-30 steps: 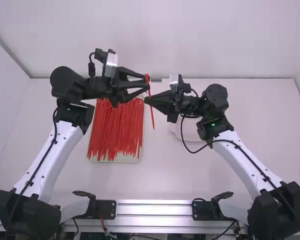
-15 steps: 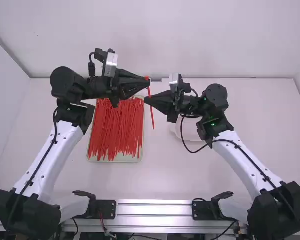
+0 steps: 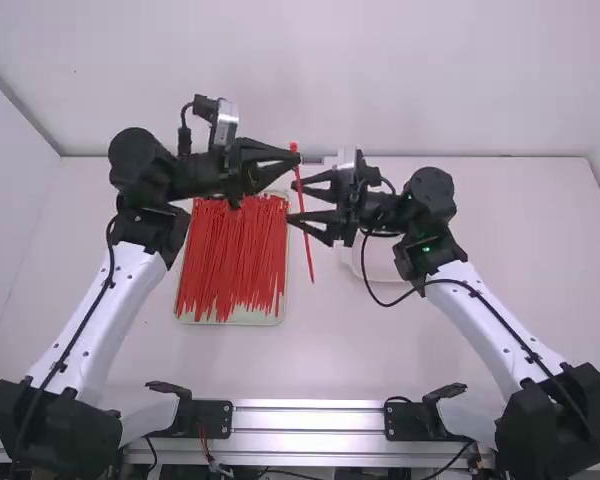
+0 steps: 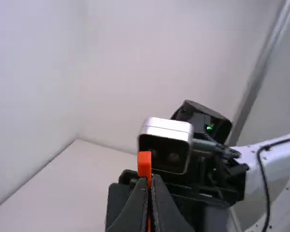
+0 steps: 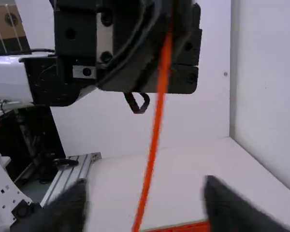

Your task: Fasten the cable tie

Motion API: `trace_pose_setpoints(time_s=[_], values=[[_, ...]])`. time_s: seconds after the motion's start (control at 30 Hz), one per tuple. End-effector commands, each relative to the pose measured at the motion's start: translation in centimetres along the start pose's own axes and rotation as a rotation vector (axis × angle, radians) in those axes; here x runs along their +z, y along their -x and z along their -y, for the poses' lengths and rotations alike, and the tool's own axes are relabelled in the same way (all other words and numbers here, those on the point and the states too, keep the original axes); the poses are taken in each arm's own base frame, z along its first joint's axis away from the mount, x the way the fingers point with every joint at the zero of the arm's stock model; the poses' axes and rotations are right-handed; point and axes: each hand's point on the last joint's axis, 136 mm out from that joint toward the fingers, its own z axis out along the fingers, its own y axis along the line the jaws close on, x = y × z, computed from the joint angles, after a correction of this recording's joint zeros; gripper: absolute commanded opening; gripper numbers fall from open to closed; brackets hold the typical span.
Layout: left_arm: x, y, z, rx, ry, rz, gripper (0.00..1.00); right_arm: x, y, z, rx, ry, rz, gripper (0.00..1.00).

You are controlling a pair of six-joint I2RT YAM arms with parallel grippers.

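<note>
A flat pale rectangular tray lies on the matte white table; a thick spread of loose red plastic ties covers it, laid lengthwise; near the tray's right side sits a low white rounded container, partly hidden; on the camera's side of the tray runs a silver aluminium rail carrying two black clamp brackets.
</note>
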Motion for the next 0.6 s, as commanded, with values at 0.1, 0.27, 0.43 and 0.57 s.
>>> trace_pose_setpoints(time_s=[0.1,0.27,0.43,0.57], values=[[-0.6,0.9,-3.6,0.018,0.167,0.045,0.02,-0.9,1.0,0.6,-0.160,-0.028,-0.013,0.99],[-1.0,-0.4,-6.5,-0.042,0.213,0.036,0.02,-2.1,-0.6,0.2,-0.314,0.039,-0.062,0.99],[-0.9,-2.1,-9.7,-0.107,0.248,0.030,0.02,-3.6,-2.1,-1.7,-0.506,0.188,-0.062,0.99],[-0.6,-4.3,-12.1,-0.186,0.266,0.013,0.02,-4.5,-3.3,-0.3,-0.473,0.128,-0.100,0.99]])
